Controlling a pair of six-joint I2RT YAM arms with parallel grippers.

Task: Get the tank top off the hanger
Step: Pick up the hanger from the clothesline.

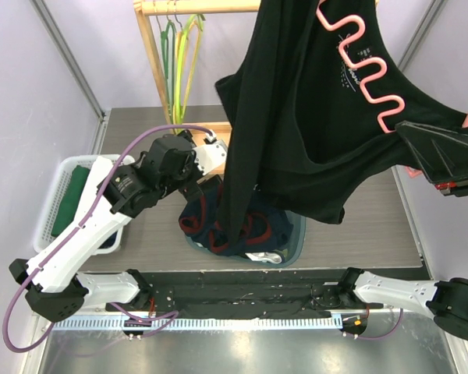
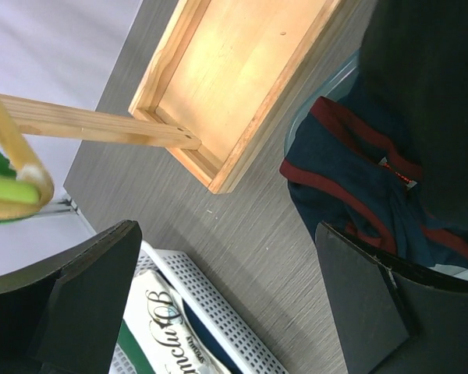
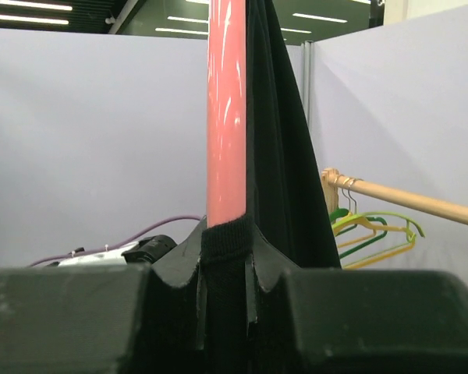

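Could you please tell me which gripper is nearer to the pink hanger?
Right. The right gripper is shut on the pink hanger; the left gripper hangs open low over the table, well below it.

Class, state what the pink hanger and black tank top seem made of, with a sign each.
The pink hanger: probably glossy plastic; light streaks run along its smooth bar. The black tank top: soft matte fabric, likely knit; it hangs in loose folds.
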